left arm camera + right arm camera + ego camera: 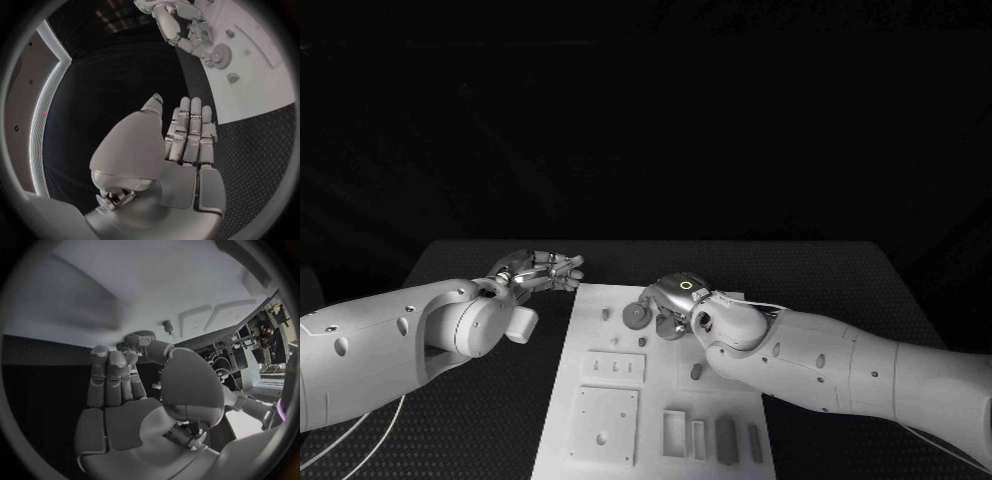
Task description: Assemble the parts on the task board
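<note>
while the right hand (678, 300) is working at the far end of the task board (610, 425), its fingers (111, 371) are lying close together and its thumb is reaching out to touch a round, gear-like part (636, 315), so it is probably seating that part; whether the part is actually pinched i cannot tell. the part is sitting at the thumb tip, just ahead of the fingertips, and a smaller part (167, 326) is standing on the board a little beyond them. to do this well, the thumb should be pressing straight down, keeping the disc level, not shoving it sideways. the disc is lying flat, its axis pointing up out of the board; being round, it is showing no long axis. the left hand (538, 272) is hovering over the worktop (473, 262) just off the board's edge, fingers (190, 132) straight, side by side, holding nothing
</note>
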Robot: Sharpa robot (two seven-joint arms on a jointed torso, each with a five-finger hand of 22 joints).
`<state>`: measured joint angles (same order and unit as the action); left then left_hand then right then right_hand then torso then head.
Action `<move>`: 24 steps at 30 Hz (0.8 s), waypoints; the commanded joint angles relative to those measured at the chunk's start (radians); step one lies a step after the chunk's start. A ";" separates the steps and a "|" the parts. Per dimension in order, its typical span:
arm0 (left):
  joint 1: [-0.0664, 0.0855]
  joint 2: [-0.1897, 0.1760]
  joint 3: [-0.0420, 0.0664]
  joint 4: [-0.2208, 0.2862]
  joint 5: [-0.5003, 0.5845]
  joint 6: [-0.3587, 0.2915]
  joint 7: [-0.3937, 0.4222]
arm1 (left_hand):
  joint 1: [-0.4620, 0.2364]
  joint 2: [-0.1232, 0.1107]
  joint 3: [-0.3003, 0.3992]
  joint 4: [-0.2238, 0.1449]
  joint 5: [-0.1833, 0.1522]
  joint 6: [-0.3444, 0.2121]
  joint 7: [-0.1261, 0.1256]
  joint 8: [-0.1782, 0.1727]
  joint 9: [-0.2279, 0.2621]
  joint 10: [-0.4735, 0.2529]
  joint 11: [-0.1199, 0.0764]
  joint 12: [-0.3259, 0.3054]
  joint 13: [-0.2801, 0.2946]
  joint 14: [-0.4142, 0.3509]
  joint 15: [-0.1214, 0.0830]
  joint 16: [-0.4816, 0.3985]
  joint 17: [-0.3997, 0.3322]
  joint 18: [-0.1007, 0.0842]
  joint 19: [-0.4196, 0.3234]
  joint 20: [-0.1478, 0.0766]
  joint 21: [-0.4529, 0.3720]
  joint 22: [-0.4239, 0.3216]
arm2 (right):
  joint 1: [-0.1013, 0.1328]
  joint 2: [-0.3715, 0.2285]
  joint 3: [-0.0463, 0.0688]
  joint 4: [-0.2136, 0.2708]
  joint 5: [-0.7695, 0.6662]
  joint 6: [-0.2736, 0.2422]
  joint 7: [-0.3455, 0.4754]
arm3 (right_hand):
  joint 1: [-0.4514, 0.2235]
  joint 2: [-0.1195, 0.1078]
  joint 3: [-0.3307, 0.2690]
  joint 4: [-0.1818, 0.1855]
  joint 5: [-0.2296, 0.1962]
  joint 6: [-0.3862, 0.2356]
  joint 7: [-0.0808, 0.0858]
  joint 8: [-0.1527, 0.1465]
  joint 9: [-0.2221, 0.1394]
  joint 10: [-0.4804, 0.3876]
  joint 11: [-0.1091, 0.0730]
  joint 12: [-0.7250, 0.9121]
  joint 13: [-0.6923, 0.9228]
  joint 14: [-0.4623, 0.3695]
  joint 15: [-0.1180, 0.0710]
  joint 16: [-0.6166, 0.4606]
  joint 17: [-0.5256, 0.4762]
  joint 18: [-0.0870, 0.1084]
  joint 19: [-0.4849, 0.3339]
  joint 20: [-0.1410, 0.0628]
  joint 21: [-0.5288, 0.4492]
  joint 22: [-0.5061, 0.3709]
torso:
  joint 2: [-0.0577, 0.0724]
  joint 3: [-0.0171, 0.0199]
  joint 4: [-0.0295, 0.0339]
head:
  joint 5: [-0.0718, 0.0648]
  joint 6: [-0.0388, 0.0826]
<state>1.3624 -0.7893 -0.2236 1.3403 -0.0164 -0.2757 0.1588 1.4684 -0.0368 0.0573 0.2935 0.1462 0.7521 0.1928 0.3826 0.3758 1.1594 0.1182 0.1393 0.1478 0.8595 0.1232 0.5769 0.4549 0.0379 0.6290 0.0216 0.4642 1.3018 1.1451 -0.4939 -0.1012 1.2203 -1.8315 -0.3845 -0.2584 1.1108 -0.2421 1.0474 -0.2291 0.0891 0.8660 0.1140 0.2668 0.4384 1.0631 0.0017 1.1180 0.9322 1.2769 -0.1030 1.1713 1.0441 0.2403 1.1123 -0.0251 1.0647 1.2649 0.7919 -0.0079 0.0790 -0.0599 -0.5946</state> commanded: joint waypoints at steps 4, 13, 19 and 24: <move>0.001 -0.003 0.001 0.004 -0.006 -0.002 0.007 | 0.002 0.006 -0.005 -0.002 -0.003 0.005 0.006 -0.007 0.001 0.000 0.004 -0.006 0.001 -0.007 0.001 0.007 -0.001 0.004 0.003 0.002 -0.006 -0.002 | 0.002 -0.030 0.003 0.034 0.032 -0.092 0.034 | -0.014 0.000 0.009 -0.002 0.011 0.014 0.003 0.006 0.000 -0.007 0.003 0.006 -0.001 -0.002 0.001 0.004 0.001 0.022 -0.001 -0.001 0.006 0.000 | 0.000 0.0010 -0.0007 | -0.001 0.002; 0.001 -0.005 0.001 -0.002 -0.006 -0.004 0.010 | 0.002 0.005 -0.005 -0.003 -0.003 0.005 0.006 -0.007 0.001 0.000 0.004 -0.006 0.001 -0.007 0.001 0.007 -0.001 0.004 0.003 0.002 -0.006 -0.002 | 0.024 -0.117 0.018 0.108 0.292 -0.264 0.216 | -0.011 -0.018 0.004 0.002 0.007 0.015 0.017 0.008 -0.001 -0.006 0.016 0.007 -0.010 -0.001 0.012 0.002 0.001 0.022 0.011 -0.010 0.009 -0.005 | -0.001 0.0016 -0.0010 | -0.012 0.007; 0.001 0.002 0.000 -0.027 -0.006 0.006 0.015 | 0.003 0.005 -0.005 -0.003 -0.003 0.005 0.005 -0.008 0.002 -0.001 0.004 -0.007 0.001 -0.008 0.001 0.006 -0.002 0.004 0.003 0.002 -0.006 -0.002 | 0.047 -0.191 0.033 0.142 0.493 -0.138 0.285 | -0.076 -0.044 -0.170 0.024 -0.041 0.013 0.031 0.014 0.005 -0.007 0.030 0.010 -0.017 -0.002 0.025 0.003 0.004 0.022 0.016 -0.015 0.018 -0.005 | -0.007 0.0035 -0.0078 | -0.011 0.010; 0.000 0.007 -0.001 -0.043 -0.005 0.012 0.017 | 0.003 0.004 -0.005 -0.003 -0.003 0.005 0.005 -0.008 0.002 -0.002 0.005 -0.008 0.001 -0.009 0.001 0.006 -0.003 0.004 0.002 0.002 -0.006 -0.002 | 0.047 -0.237 0.045 0.105 0.666 -0.008 0.399 | -0.121 -0.018 -0.341 0.033 -0.038 0.001 0.034 0.014 0.009 -0.031 0.033 0.007 -0.024 -0.025 0.028 -0.002 0.008 0.022 -0.014 -0.016 0.008 -0.007 | -0.014 0.0048 -0.0191 | -0.024 0.011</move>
<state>1.3619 -0.7859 -0.2250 1.2996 -0.0182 -0.2755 0.1613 1.4684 -0.0368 0.0573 0.2935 0.1462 0.7521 0.1928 0.3786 0.3765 1.1594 0.1182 0.1346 0.1475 0.8595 0.1232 0.5768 0.4539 0.0379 0.6290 0.0217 0.4643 1.3018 1.1940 -0.7226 -0.0562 1.3341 -1.3466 -0.5139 0.0213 0.9901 -0.2671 0.7199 -0.1980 0.0494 0.8508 0.1304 0.2780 0.4463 1.0381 0.0366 1.1228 0.9086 1.2567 -0.0732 1.1713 1.0520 0.2189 1.1075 -0.0433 1.0795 1.2599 0.7827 -0.0041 0.0676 -0.0795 -0.5842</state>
